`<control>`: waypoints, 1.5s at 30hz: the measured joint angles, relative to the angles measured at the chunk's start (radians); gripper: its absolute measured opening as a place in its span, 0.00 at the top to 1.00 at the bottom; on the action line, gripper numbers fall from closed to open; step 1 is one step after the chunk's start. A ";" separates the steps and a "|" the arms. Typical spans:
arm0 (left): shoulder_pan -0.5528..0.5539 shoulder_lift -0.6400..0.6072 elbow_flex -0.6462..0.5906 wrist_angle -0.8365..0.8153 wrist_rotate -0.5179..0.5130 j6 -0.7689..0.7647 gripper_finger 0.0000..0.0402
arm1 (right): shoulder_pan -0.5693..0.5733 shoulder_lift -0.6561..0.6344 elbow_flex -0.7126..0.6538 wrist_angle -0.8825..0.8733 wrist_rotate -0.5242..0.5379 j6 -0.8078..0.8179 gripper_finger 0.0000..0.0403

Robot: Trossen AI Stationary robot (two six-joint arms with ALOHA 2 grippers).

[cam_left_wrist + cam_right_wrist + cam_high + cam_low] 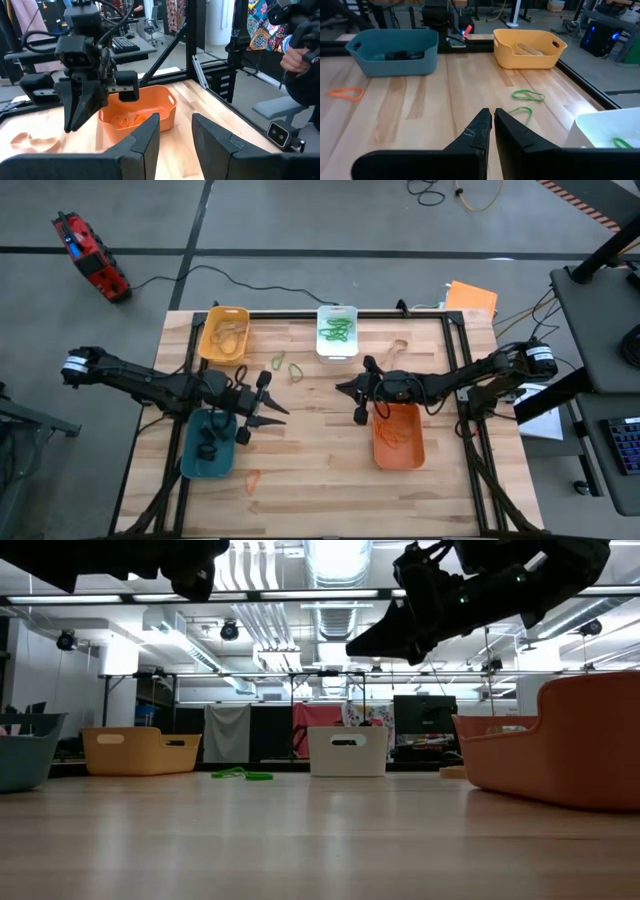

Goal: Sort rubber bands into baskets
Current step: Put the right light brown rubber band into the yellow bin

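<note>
I found both arms raised over the table (300, 470), neither carrying anything. The left pincer (262, 408) hung just beside the teal basket (208, 445), its fingers parted and empty. The right pincer (357, 392) hung at the 11 o'clock corner of the orange basket (398, 436), clenched on nothing.

Four baskets were in place: yellow basket (223, 333) at 11 o'clock with tan bands in it, white basket (337, 330) at 12 o'clock holding green ones, teal at 8 o'clock holding black ones, orange at 4 o'clock holding orange ones.

Loose bands remained on the table: two green bands (287, 365) between the yellow and white baskets, a tan band (397, 346) just right of the white basket, and an orange band (252, 479) at 7 o'clock near the teal basket.

Risks, in my judgement: the green pair lay close together, so one pinch could drag both or snag only an edge. The bands lay flat and thin; a shallow descent would miss, a deep one would scrape the wood. Both arms reaching centre together could collide.
</note>
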 joint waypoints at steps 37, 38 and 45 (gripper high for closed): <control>0.011 0.073 0.000 0.116 0.003 0.012 0.75 | -0.003 0.002 0.000 -0.019 0.005 0.010 0.96; 0.011 0.073 0.000 0.124 0.003 0.012 0.75 | -0.003 0.002 0.000 -0.019 0.005 0.010 0.96; 0.011 0.027 0.000 0.110 0.003 0.005 0.75 | -0.003 0.002 -0.001 -0.036 0.005 0.010 0.96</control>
